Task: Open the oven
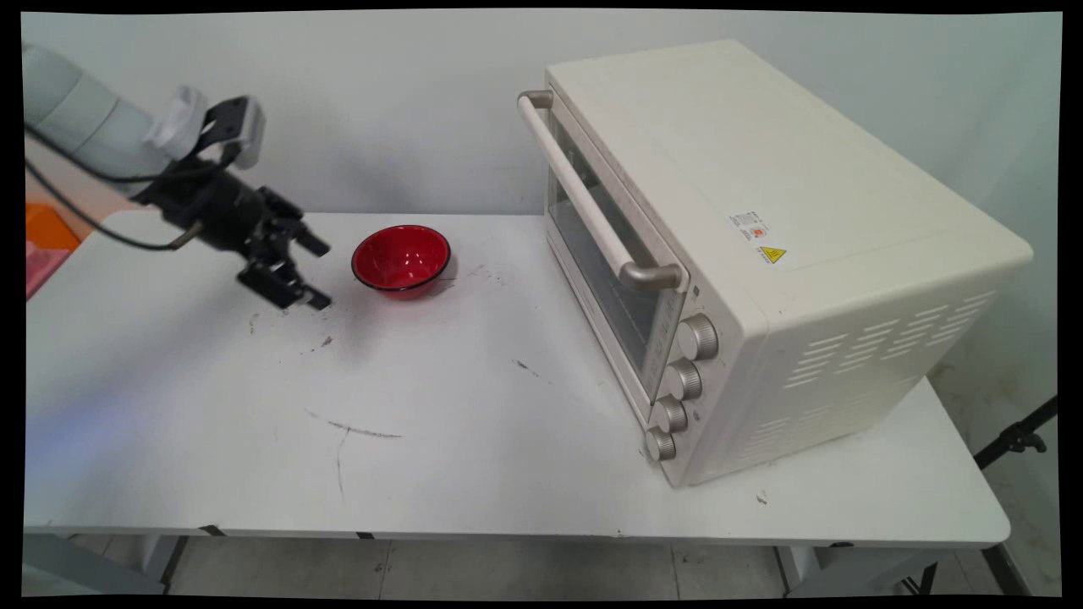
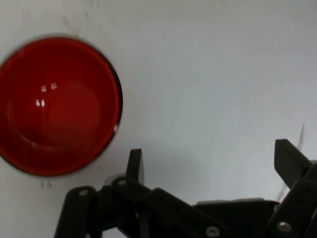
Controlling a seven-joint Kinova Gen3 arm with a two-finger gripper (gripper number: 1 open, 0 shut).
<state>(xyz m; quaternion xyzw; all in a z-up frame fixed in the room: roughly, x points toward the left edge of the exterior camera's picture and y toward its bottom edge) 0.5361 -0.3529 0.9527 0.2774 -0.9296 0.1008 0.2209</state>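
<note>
A red bowl (image 1: 401, 259) with a dark rim stands upright and empty on the white table (image 1: 423, 423), towards the back. My black gripper (image 1: 319, 272) hangs just left of the bowl, a little above the tabletop, open and holding nothing. In the hand view the red bowl (image 2: 57, 105) fills the upper left, beside the gripper (image 2: 213, 161) and outside its fingers (image 2: 134, 163); bare table lies between them.
A large cream toaster oven (image 1: 761, 254) takes up the right half of the table, its glass door shut, with a long handle (image 1: 584, 199) and several knobs (image 1: 681, 381) facing left. Orange and pink items (image 1: 46, 241) sit past the table's left edge.
</note>
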